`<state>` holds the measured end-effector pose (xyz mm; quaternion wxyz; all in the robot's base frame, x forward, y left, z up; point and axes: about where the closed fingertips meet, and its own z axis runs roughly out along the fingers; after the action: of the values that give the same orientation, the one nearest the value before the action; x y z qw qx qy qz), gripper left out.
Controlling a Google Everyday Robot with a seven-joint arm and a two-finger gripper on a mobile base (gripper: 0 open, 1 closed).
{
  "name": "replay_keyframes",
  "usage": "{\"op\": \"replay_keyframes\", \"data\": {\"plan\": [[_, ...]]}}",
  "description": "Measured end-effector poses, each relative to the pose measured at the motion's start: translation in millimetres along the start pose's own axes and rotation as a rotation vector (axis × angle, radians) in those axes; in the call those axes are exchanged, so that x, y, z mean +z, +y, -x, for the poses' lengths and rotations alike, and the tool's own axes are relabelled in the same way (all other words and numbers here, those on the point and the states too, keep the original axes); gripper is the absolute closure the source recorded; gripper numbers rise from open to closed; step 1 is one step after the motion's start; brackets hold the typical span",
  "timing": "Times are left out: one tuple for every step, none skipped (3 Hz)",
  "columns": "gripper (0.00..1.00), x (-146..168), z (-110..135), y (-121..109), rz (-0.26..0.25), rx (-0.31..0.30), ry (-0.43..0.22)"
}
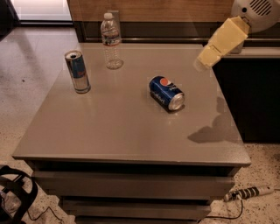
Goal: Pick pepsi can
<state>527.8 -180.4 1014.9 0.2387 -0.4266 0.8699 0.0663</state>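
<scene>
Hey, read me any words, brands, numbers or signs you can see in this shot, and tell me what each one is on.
No text reads clearly.
pepsi can: round red-white-blue logo; white lettering too blurred to read.
slim blue-and-silver can: markings unreadable.
water bottle: label too small to read.
gripper, by the far right edge of the table: no markings.

The gripper [205, 59], high at the right, was pale yellow and tapering. Behind it, a rounded white housing [258, 11] bore dark vent slots.
</scene>
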Motion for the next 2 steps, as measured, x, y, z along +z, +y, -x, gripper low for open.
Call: {"op": "replay_keyframes", "data": {"plan": [[0.0, 14, 25, -4, -0.016, 0.077, 0.03], [0.0, 37, 50, -2, -0.014, 0.125, 0.079]]}}
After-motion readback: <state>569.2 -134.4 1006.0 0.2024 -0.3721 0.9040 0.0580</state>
